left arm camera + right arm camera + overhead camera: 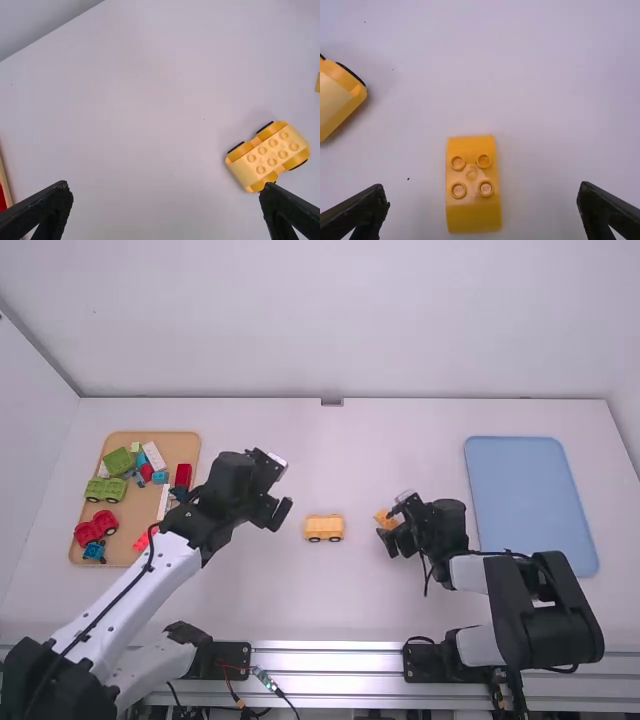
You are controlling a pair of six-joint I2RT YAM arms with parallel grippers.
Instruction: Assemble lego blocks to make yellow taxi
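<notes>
My left gripper spread wide left of the yellow car, that car midway between the tabletop's left and right edges, my right gripper wide above the yellow block.

High view: tan tray on the left of the worktop. In it: green block, green wheeled base, red wheeled base, white block, red block, a few blue bits. Blue mat or tray on the right, well apart. Metal rail along the near edge.
</notes>
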